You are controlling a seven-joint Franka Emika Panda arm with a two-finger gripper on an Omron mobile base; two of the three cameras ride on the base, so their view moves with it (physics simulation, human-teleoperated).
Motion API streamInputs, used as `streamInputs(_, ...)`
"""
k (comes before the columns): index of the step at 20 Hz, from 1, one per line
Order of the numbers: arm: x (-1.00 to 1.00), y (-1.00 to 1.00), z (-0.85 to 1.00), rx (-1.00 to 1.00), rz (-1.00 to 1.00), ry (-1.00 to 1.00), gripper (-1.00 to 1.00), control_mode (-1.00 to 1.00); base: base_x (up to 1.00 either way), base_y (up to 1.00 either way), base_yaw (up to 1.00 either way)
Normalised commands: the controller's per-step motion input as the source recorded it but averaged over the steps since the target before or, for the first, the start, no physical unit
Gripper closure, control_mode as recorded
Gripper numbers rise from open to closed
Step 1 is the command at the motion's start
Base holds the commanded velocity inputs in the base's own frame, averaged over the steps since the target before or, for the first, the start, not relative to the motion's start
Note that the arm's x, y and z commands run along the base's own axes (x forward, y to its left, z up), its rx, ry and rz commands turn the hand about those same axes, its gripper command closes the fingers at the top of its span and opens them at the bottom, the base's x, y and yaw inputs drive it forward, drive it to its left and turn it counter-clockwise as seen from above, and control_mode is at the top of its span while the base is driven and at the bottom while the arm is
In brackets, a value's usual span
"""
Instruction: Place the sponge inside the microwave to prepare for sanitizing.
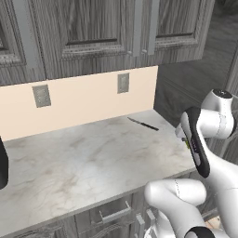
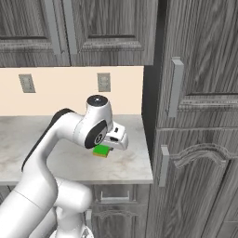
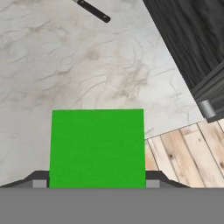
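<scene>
Holding: the claw (image 3: 96, 183) is partly closed on the sponge (image 3: 97, 148), one finger against each of its opposite sides, so the jaws stand only as wide as the block.
Sponge position: lifted clear of the tabletop (image 1: 93, 158), hanging below the wrist near the tabletop's right front corner; in the right base view the sponge (image 2: 102, 151) shows green with a thin yellow edge just under the hand.
Sponge orientation: the green face is turned toward the hand camera and lies roughly level, judged a result of a top-down grip across the narrow sides, which keeps the block from rotating in transit.
Arm posture: the forearm is folded back and raised, wrist pointing down; judged a carry posture that clears the tabletop before any travel.
Microwave: no part can be identified for certain; a dark rounded shape at the left edge of the left base view cannot be named.
Surroundings: a knife (image 1: 143, 123) lies near the back right of the tabletop, well apart from the sponge; two wall outlets sit on the backsplash; a tall cabinet (image 2: 200, 116) stands just right of the tabletop; wood floor shows beyond the tabletop edge in the hand view.
Task stage: judged pickup done, placement not yet done.
Next requirement: judged a carry toward the microwave with the grip unchanged.
Risk: the soft block may slip if the squeeze is light.
</scene>
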Motion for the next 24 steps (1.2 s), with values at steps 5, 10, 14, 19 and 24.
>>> streamInputs(5,0.0,0.0,0.0,0.0,0.0,0.0,1.0,-1.0,0.0,0.0,0.0)
streamInputs(10,0.0,0.0,0.0,0.0,0.0,0.0,1.0,1.0,0.0,0.0,0.0)
streamInputs(14,0.0,0.0,0.0,0.0,0.0,0.0,1.0,1.0,0.0,0.0,0.0)
streamInputs(19,0.0,0.0,0.0,0.0,0.0,0.0,1.0,1.0,-0.03,0.0,0.0)
streamInputs(24,0.0,0.0,0.0,0.0,0.0,0.0,1.0,1.0,-0.4,0.0,0.0)
